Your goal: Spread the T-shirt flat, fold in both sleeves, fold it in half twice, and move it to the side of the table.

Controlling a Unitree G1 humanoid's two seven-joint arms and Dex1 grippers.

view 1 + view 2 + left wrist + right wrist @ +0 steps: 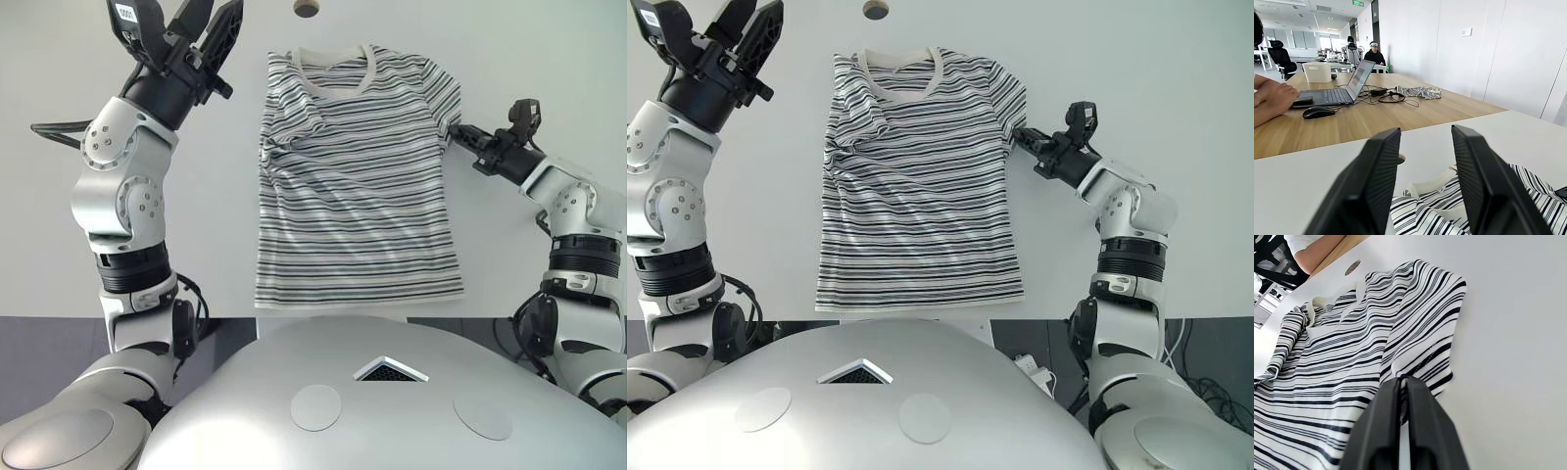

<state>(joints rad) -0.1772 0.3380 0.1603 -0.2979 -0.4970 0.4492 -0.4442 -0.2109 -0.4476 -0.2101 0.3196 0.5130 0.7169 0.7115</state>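
The black-and-white striped short-sleeved T-shirt [358, 186] with a pale ribbed collar lies face up in the middle of the table, collar away from the robot and hem near its edge. The body is mostly flat. The shoulder on the robot's left is rumpled and drawn inward, so that sleeve looks already turned in.

The right sleeve [1435, 357] sticks out. The right gripper [1403, 380] has its fingers pinched on the sleeve's hem, low at the cloth, probably so it can carry that sleeve over the chest.

The left gripper [211, 15] is raised above the table beside the collar with its fingers spread and empty, seemingly kept clear of the fold.

The smooth white table [539, 59] has a round cable hole [306, 8] beyond the collar. Behind it, a long wooden desk [1400, 112] carries an open laptop [1337, 88], a mouse [1317, 112] and cables in an office.
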